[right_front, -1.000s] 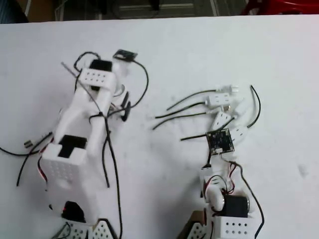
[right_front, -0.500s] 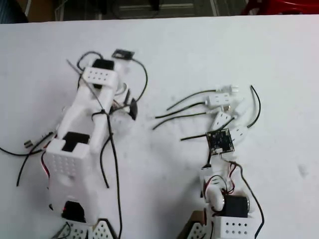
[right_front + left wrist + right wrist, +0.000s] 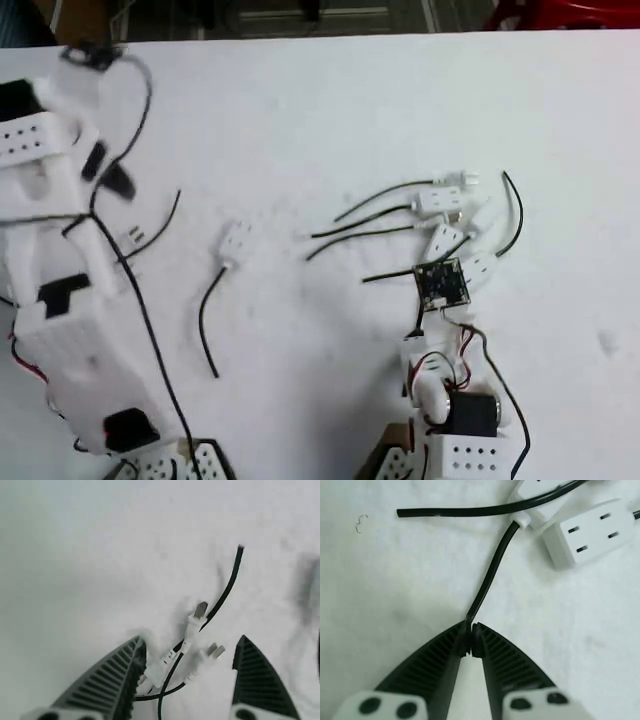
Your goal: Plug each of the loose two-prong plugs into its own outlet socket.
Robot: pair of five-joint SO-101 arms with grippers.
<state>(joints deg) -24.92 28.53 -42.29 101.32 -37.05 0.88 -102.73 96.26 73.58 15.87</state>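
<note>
A loose white plug (image 3: 192,625) with metal prongs and a black cord (image 3: 227,585) lies on the table between the fingers of my open left gripper (image 3: 190,640), untouched. From above, that gripper (image 3: 107,172) hangs at the far left, with the plug (image 3: 135,235) just in front of it. A white outlet socket (image 3: 237,240) with a black cord lies alone mid-table. My right gripper (image 3: 471,630) is shut on the end of a black cord (image 3: 490,577) leading to a white piece. Beside it lies a socket (image 3: 590,532), slots facing up.
Several white sockets and plugs (image 3: 440,205) with black cords are bunched at the right, beyond the right arm (image 3: 445,400). Its camera board (image 3: 442,283) overhangs them. The white table (image 3: 330,110) runs open toward the back and centre.
My left arm has swung from mid-table to the far left. The white socket with its cord now lies uncovered in the middle. The right arm has not moved.
</note>
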